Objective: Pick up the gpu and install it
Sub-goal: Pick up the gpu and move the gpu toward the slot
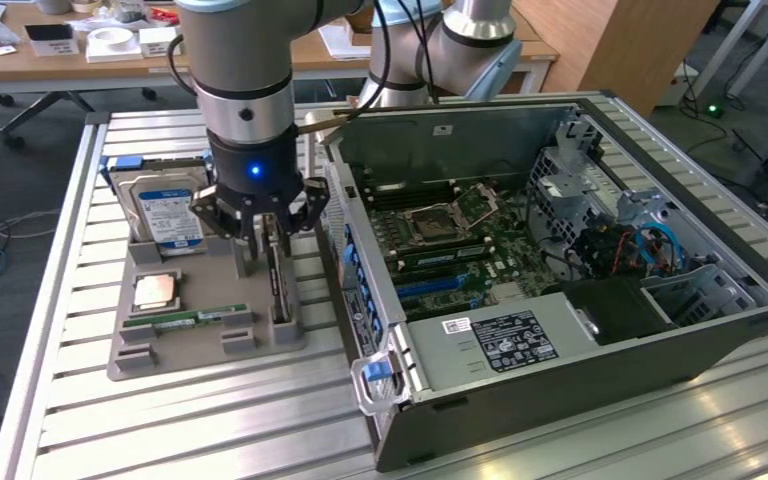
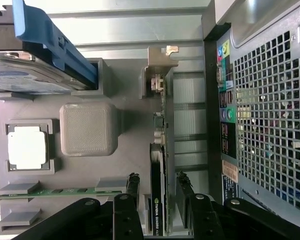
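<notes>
Gripper (image 1: 267,232): jaws wide, one finger (image 2: 133,192) on each side of the gpu (image 1: 277,292), not closed on it | gpu: on edge in the grey tray (image 1: 177,355), along the tray's side nearest the computer case (image 1: 558,330) | Step: grasping; likely best centred, fingers square to the card's faces.

The tool (image 1: 264,248) hides the upper edge of the gpu (image 1: 277,296) in the exterior view, while the wrist view's border cuts off its labelled end and the hard drive (image 2: 35,75).
</notes>
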Robot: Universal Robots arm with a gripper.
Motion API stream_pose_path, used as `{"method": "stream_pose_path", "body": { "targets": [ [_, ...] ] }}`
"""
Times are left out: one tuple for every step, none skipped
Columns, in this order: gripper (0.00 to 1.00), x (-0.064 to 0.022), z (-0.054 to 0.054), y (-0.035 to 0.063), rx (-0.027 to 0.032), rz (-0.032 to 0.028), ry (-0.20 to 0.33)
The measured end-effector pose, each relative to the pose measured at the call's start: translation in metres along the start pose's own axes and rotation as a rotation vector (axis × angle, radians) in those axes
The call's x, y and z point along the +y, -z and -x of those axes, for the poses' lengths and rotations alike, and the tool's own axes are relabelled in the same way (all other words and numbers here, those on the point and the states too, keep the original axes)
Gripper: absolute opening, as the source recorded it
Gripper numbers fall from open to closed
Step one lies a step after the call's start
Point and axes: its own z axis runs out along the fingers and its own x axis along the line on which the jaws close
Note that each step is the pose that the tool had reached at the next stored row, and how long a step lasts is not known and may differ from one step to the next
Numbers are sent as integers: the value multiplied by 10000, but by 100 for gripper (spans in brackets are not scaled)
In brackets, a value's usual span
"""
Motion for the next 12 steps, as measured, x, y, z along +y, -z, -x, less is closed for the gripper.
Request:
{"method": "stream_pose_path", "body": {
  "targets": [
    [43, -1, 0, 0, 0, 0, -1],
    [43, -2, 1, -1, -1, -5, -1],
    [43, -6, 2, -2, -2, -11, 0],
    [43, -12, 4, -2, -3, -19, 2],
    [43, -17, 5, -3, -4, -26, 1],
    [43, -19, 5, -3, -4, -32, 0],
    [43, -19, 5, -3, -4, -34, -1],
    [43, -19, 5, -3, -4, -35, -2],
    [43, -20, 5, -3, -4, -35, -1],
    [43, -20, 5, -3, -4, -35, 0],
    [43, -20, 5, -4, -4, -35, 0],
    [43, -21, 5, -10, -5, -33, 0]
  ]
}}
